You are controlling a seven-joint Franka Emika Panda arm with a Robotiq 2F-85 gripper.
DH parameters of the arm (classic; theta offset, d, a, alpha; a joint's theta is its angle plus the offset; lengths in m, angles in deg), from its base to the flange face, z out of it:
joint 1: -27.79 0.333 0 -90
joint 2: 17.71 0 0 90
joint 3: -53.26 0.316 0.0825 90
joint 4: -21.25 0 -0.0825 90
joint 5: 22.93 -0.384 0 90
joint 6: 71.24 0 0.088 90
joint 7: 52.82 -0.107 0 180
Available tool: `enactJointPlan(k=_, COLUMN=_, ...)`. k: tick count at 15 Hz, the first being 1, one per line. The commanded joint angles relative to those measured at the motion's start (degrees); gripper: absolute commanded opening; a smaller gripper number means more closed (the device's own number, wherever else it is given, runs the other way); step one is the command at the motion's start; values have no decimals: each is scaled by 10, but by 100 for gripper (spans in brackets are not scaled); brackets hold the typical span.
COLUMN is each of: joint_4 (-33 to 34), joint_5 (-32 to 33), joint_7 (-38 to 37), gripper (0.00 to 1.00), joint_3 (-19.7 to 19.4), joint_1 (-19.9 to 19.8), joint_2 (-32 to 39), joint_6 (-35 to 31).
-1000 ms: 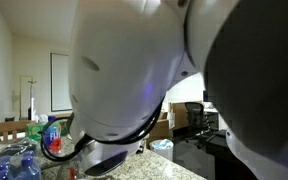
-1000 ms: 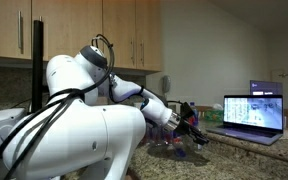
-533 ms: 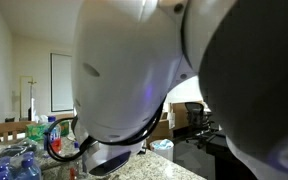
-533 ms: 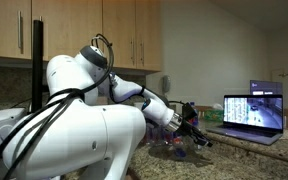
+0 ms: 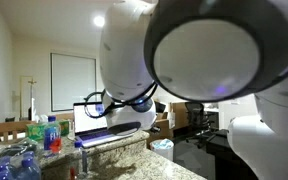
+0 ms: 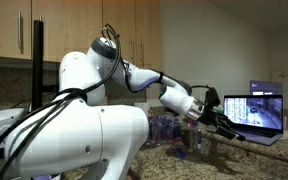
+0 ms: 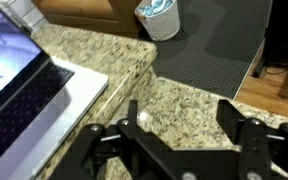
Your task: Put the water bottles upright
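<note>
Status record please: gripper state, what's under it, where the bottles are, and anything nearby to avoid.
gripper: black Robotiq gripper open, nothing between its jaws
below gripper: speckled granite counter
bottles: clear plastic water bottles grouped on the counter, apart from the gripper
upright: red-labelled bottle appears to stand
also upright: bottles at the counter's near corner appear to stand
nearby: open silver laptop beside the gripper; white bin on the floor

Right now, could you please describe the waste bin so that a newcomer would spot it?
Start at the granite counter with the open laptop. Past its edge, down on the dark floor, stands a bin; unlike everything nearby, it is round, white and bluish inside.
</note>
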Motion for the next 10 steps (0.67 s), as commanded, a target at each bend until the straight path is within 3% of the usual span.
enactJointPlan(k=1, joint_4=-41, joint_5=-1, joint_7=-1, gripper=100, joint_3=-61, joint_1=-14, joint_2=-57, joint_6=0)
enactJointPlan(k=3, joint_4=-56, joint_5=0, joint_7=6, gripper=100, joint_3=-83, joint_1=-17, joint_2=-84, joint_6=0)
enactJointPlan(k=5, joint_4=-69, joint_5=0, joint_7=5, gripper=100, joint_3=-109, joint_1=10, joint_2=-114, joint_6=8)
enactJointPlan(k=10, joint_4=-151, joint_5=-56, joint_7=8, gripper=100, joint_3=-165, joint_1=52, joint_2=-94, joint_6=195)
